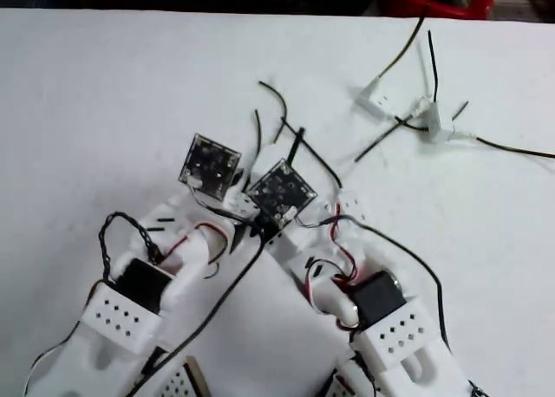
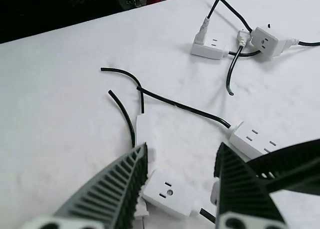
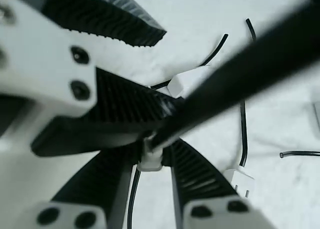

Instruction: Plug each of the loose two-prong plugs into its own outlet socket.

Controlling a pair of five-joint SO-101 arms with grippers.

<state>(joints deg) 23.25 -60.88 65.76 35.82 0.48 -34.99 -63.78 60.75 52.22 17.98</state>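
My left gripper point(image 2: 182, 151) stands open low over the table, and a white outlet socket point(image 2: 167, 191) lies face up between its ribbed fingers point(image 2: 125, 181). A white block point(image 2: 143, 134) with black cords touches that socket's far side. My right gripper point(image 3: 152, 150) is shut on a small white plug point(image 3: 150, 161), whose black cord point(image 3: 132, 199) runs back between the fingers. The left arm's fingers point(image 3: 120, 19) hang just beyond it. A loose two-prong plug point(image 3: 240, 181) lies on the table nearby. In the high view both grippers meet near the white pieces point(image 1: 244, 208).
Another white outlet point(image 2: 252, 139) on a black cord lies to the right of the left gripper. A cluster of outlets and plugs point(image 1: 434, 115) with cords sits at the back right. A black cable point(image 1: 217, 306) crosses between the arms. The back left of the white table point(image 1: 95, 94) is bare.
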